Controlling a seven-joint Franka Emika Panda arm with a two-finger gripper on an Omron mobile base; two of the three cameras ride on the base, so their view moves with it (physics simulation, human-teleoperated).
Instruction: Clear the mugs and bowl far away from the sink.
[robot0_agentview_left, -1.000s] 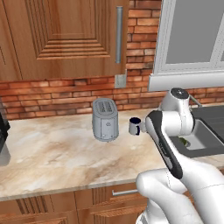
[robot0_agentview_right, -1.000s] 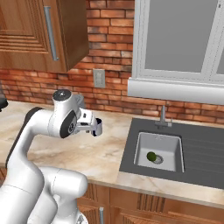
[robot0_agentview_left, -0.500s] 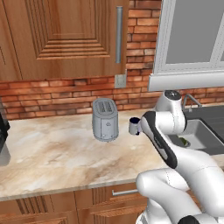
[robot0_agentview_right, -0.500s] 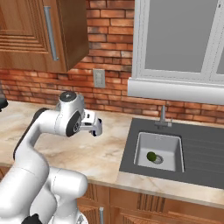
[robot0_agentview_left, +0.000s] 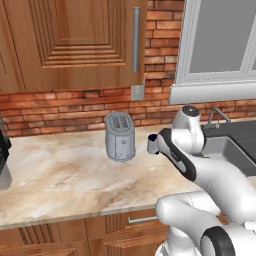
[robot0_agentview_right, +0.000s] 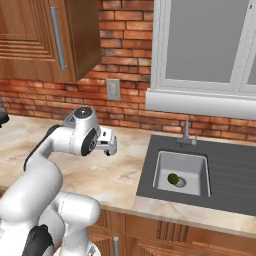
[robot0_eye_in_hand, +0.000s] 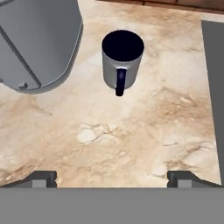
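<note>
Marble-patterned beige bench (robot0_eye_in_hand: 131, 131) runs under a red brick wall (robot0_agentview_left: 60, 107), with a wooden cabinet (robot0_agentview_left: 75, 40) in the upper left of the left base view and a window (robot0_agentview_right: 205, 45) in the upper right of the right base view.

One mug (robot0_eye_in_hand: 122, 59) stands upright on the bench in the upper centre of the hand view. It has a dark navy rim and inside, pale grey sides, and a dark handle pointing toward the bottom of that frame. In the left base view a part of the mug (robot0_agentview_left: 151, 144) shows at centre frame, just left of the arm's wrist.

The tool (robot0_eye_in_hand: 112, 177) sits at the bottom of the hand view with its two dark fingertips (robot0_eye_in_hand: 43, 177) spread wide, near the lower left and lower right corners; the jaws are released and grasp nothing. The mug stands apart from both tips, above the gap between them. In the right base view the tool (robot0_agentview_right: 107, 147) is at centre left, above the bench.

A silver toaster (robot0_eye_in_hand: 37, 39) fills the upper left of the hand view, near the mug without touching it. In the left base view the toaster (robot0_agentview_left: 120, 136) stands left of the mug.

The dark grey sink (robot0_agentview_right: 200, 172) occupies the right of the right base view, with a lighter basin, a metal faucet (robot0_agentview_right: 186, 132) behind it, and a small green item (robot0_agentview_right: 173, 178) at the basin bottom. Its dark edge (robot0_eye_in_hand: 213, 87) borders the right side of the hand view.
</note>
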